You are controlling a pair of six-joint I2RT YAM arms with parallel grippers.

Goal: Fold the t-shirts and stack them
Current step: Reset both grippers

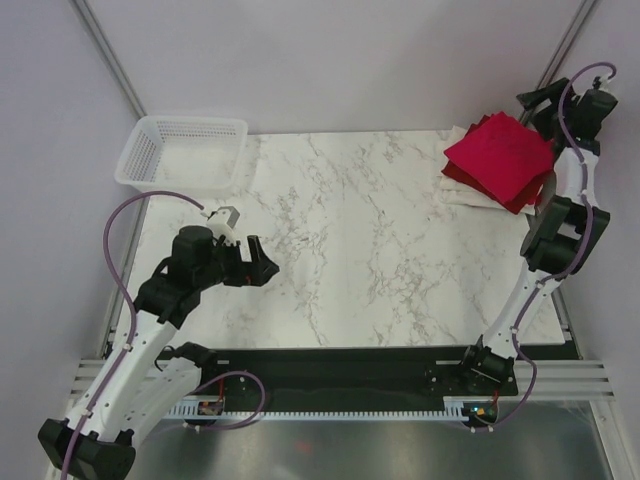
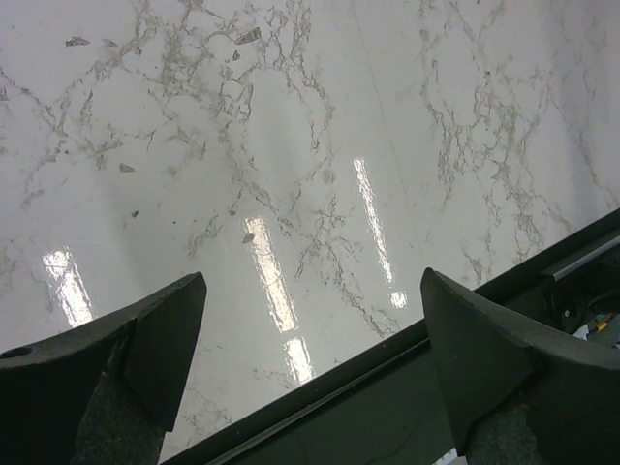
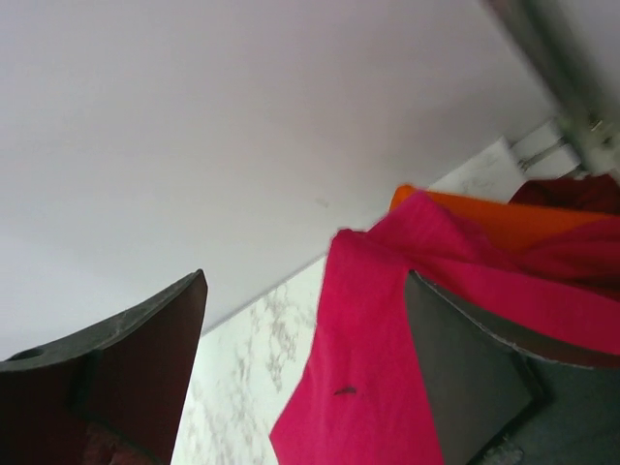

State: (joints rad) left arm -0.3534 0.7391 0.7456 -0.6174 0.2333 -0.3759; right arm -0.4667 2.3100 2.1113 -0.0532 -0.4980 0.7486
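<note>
Folded t-shirts lie stacked at the table's back right corner: a bright crimson one [image 1: 498, 155] on top, a darker red one [image 1: 522, 203] showing under its left and near edges, and white/cream ones [image 1: 462, 190] at the bottom. My right gripper [image 1: 538, 103] is open at the stack's far right corner. In the right wrist view [image 3: 305, 291] the crimson shirt [image 3: 368, 387] lies between the jaws and behind the right finger [image 3: 465, 378]. My left gripper [image 1: 262, 266] is open and empty over the bare left part of the table, as its wrist view [image 2: 312, 291] shows.
A white mesh basket [image 1: 185, 150] stands at the back left corner. The marble table [image 1: 350, 230] ends in a black rail [image 2: 387, 407] at its near edge. An orange edge [image 3: 504, 218] and the enclosure's frame post [image 3: 572, 97] show behind the crimson cloth.
</note>
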